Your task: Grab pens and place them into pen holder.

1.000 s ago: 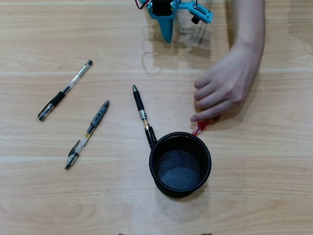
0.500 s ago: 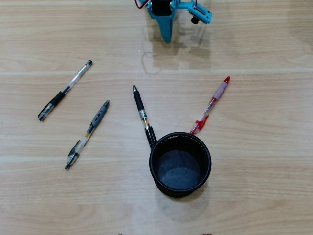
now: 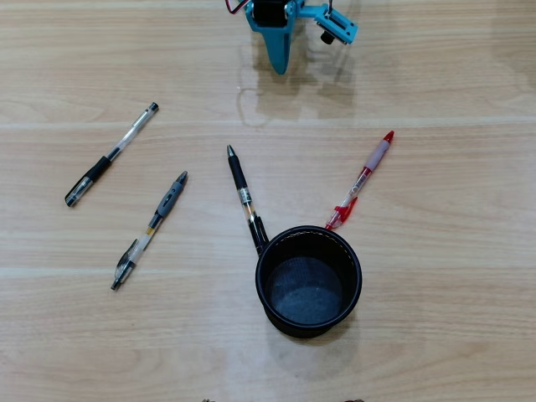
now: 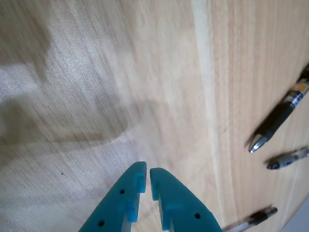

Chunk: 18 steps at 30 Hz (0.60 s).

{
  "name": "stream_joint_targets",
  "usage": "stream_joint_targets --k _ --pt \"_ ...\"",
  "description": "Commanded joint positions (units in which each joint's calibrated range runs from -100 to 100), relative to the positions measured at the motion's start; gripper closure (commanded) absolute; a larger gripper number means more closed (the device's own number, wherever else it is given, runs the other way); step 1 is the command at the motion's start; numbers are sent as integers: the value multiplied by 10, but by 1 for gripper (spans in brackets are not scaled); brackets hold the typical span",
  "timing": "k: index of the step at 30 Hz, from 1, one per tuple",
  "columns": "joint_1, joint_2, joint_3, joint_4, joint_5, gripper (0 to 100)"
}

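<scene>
Several pens lie on the wooden table in the overhead view: a clear pen with a black grip (image 3: pixel 110 155) at the left, a grey pen (image 3: pixel 152 226), a black pen (image 3: pixel 243 193) whose lower end touches the holder's rim, and a red pen (image 3: pixel 362 178) at the right. The black round pen holder (image 3: pixel 272 293) stands empty below the middle. My blue gripper (image 3: pixel 279 67) is at the top centre, well away from all pens, shut and empty. In the wrist view its fingertips (image 4: pixel 147 173) nearly touch. The black pen (image 4: pixel 275 121), grey pen (image 4: pixel 289 158) and clear pen (image 4: pixel 251 220) show at the right edge.
The table is light wood planks. The gripper's blue camera mount with a black lens (image 3: pixel 327 38) is at the top edge. Small dark objects peek in at the bottom edge of the overhead view (image 3: pixel 352 400).
</scene>
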Motion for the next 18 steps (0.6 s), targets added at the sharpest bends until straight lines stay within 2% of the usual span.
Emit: stream_joint_targets --k 1,7,11,13,16,18 --pt "5 13 -9 26 1 98" --pt "5 13 -12 23 -4 97" --pt "34 30 -89 -35 -92 91" --pt "71 62 -165 -76 -102 85" --pt "151 177 -302 -119 -125 77" --pt "198 312 -409 -112 -175 76"
